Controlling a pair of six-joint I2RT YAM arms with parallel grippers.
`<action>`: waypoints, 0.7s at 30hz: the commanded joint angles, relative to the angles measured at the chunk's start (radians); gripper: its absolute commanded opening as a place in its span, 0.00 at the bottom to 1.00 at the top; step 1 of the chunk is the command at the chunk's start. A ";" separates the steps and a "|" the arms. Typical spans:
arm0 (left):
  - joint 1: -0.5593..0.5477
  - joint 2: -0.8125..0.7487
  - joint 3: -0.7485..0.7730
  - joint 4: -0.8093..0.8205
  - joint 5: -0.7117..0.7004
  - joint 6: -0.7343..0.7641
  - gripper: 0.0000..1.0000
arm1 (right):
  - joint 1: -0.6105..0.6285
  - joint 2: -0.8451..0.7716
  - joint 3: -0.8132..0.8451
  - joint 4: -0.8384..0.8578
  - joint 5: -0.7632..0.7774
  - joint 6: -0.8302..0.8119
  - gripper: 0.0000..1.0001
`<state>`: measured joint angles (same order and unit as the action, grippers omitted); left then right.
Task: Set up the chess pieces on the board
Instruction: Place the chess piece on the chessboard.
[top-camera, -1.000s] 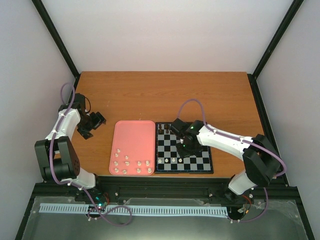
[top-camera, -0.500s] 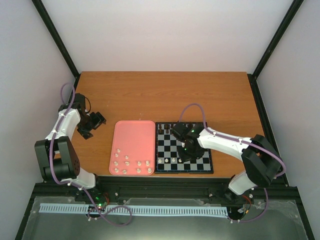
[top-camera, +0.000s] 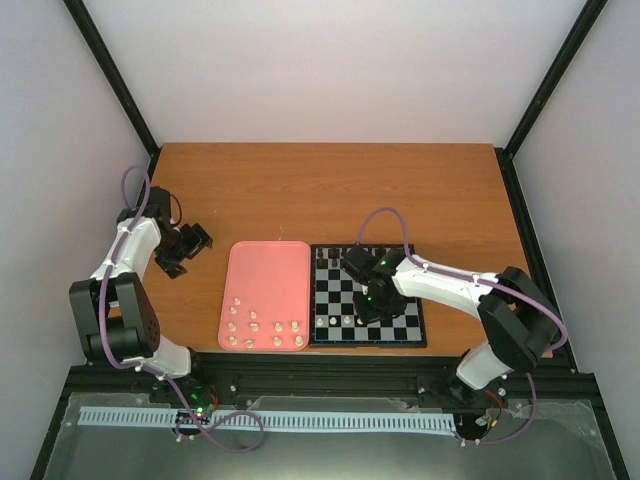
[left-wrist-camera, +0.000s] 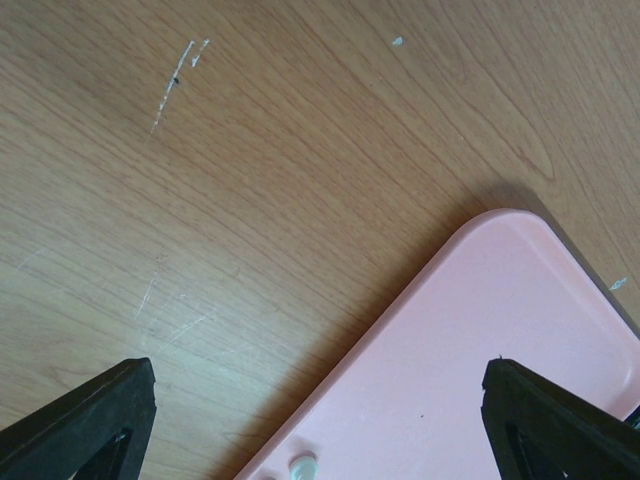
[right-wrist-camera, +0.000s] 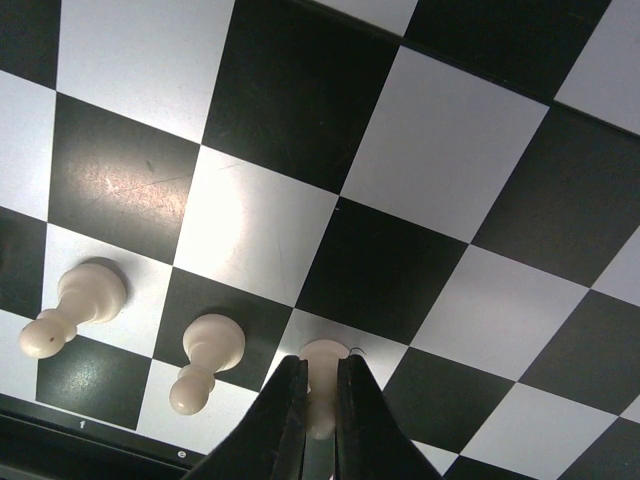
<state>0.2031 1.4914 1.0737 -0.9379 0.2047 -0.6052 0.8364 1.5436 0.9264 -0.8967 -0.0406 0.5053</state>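
Observation:
The board (top-camera: 408, 327) lies right of centre. My right gripper (top-camera: 367, 311) hangs over its near rows, shut on a cream pawn. In the right wrist view the gripper (right-wrist-camera: 320, 400) pinches that pawn (right-wrist-camera: 324, 361), whose base rests on a pale square. Two more cream pawns (right-wrist-camera: 205, 355) (right-wrist-camera: 80, 300) stand to its left in the same row. Several cream chess pieces (top-camera: 265, 328) sit at the near end of the pink tray. My left gripper (top-camera: 182, 250) is open left of the tray; its fingertips (left-wrist-camera: 90, 420) are over bare wood with nothing between them.
The pink tray (top-camera: 266, 272) (left-wrist-camera: 480, 380) lies against the board's left side. A few dark pieces (top-camera: 325, 257) stand at the board's far left edge. One pale piece (left-wrist-camera: 302, 465) shows at the bottom of the left wrist view. Black frame posts border the wooden table.
My right gripper has come down a little with the pawn in it. The left arm has not moved.

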 joint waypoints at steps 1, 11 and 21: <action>0.010 -0.010 0.012 0.010 0.007 0.013 1.00 | -0.002 0.022 -0.014 0.007 0.016 0.002 0.03; 0.009 -0.008 0.008 0.015 0.015 0.012 1.00 | -0.002 0.036 -0.014 -0.002 0.025 0.003 0.08; 0.009 -0.006 0.010 0.015 0.018 0.013 1.00 | -0.002 -0.010 0.017 -0.027 0.050 0.002 0.24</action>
<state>0.2031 1.4914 1.0737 -0.9348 0.2123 -0.6048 0.8364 1.5673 0.9264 -0.9005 -0.0315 0.4988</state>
